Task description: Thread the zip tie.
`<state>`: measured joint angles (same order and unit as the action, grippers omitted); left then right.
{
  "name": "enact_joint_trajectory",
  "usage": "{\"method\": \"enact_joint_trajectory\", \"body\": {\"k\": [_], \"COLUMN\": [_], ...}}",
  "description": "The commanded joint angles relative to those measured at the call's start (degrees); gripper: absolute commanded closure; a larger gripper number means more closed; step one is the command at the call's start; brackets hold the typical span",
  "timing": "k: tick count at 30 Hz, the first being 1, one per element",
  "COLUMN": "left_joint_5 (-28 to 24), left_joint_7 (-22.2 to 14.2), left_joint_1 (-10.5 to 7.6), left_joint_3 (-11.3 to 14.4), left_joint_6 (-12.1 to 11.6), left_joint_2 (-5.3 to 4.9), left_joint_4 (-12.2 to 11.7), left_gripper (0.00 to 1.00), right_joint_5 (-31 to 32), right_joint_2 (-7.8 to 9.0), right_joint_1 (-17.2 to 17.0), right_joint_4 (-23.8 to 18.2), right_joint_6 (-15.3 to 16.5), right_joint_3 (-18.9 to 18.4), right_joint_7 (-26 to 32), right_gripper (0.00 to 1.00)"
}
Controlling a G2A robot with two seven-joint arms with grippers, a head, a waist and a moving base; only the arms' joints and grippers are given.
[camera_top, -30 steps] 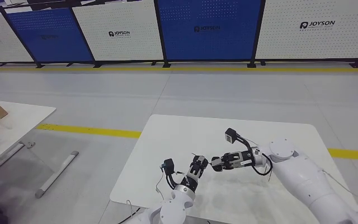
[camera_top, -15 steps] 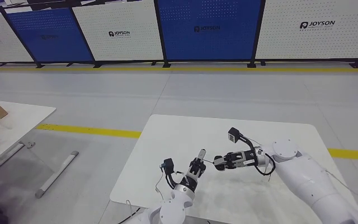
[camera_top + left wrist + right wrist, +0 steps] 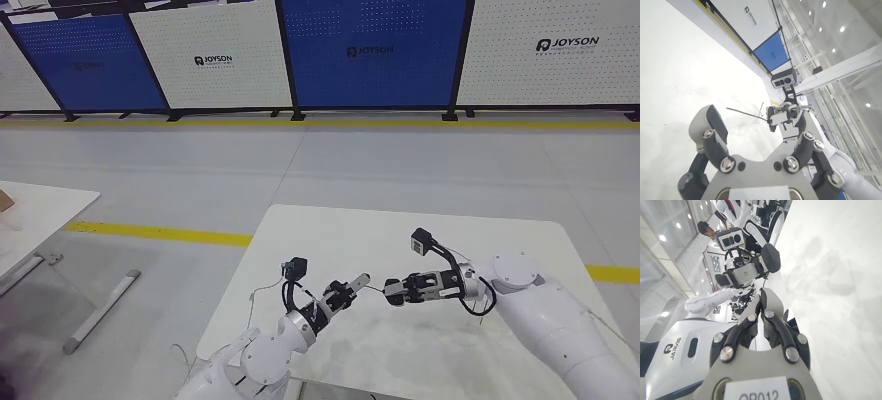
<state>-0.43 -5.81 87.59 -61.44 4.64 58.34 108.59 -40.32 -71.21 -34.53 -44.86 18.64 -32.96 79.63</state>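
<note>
White desk [image 3: 420, 230]. Behind it are blue and white pegboard panels [image 3: 370, 50] and a yellow floor line [image 3: 160, 233]. A second table [image 3: 40, 205] stands well off to one side.

Item: zip tie [image 3: 745, 114], a thin black strap held off the desk. One end sits in the right claw and the free end reaches out ahead of it, near the left claw. A short strand [image 3: 760, 109] crosses the strap close to the right claw; I cannot tell whether it is the tie's other end.

Right claw [image 3: 761, 296]: clenched on the zip tie.

Left claw [image 3: 350, 288]: released, pads [image 3: 716, 121] wide apart, facing the right claw.

Step, as judged: the strap is being presented for a second grip, and no threading is evident. The next move calls for the left claw to close on the free end without bending it.

In the way: the claws sit close together, leaving little room to turn the strap.
</note>
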Motion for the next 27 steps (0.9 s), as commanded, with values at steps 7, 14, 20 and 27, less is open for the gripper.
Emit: {"method": "enact_joint_trajectory", "body": {"k": [7, 14, 20, 27], "left_joint_5": [-0.5, -6.6, -23.7, -25.9], "left_joint_7": [-0.1, -4.5, -19.6, -25.7], "left_joint_1": [-0.01, -0.64, -6.09, -11.30], "left_joint_3": [0.0, -0.4, -5.0, -4.4], "left_joint_6": [0.0, 0.2, 5.4, 7.7], "left_joint_2": [0.02, 0.18, 0.09, 0.31], "left_joint_4": [0.0, -0.4, -6.5, -12.3], "left_gripper": [0.00, 0.00, 0.00, 0.00], "right_joint_5": [-0.1, 0.5, -0.6, -3.2], "right_joint_2": [0.07, 0.14, 1.15, 1.21], "right_joint_1": [-0.1, -0.6, -2.8, -2.7], "right_joint_4": [0.0, -0.7, -3.3, -2.7], "right_joint_6": [0.0, -0.1, 0.8, 0.0], "right_joint_3": [-0.2, -0.5, -3.4, -1.8], "right_joint_7": [0.0, -1.8, 0.0, 0.0], "right_gripper": [1.00, 1.00, 1.00, 1.00]}}
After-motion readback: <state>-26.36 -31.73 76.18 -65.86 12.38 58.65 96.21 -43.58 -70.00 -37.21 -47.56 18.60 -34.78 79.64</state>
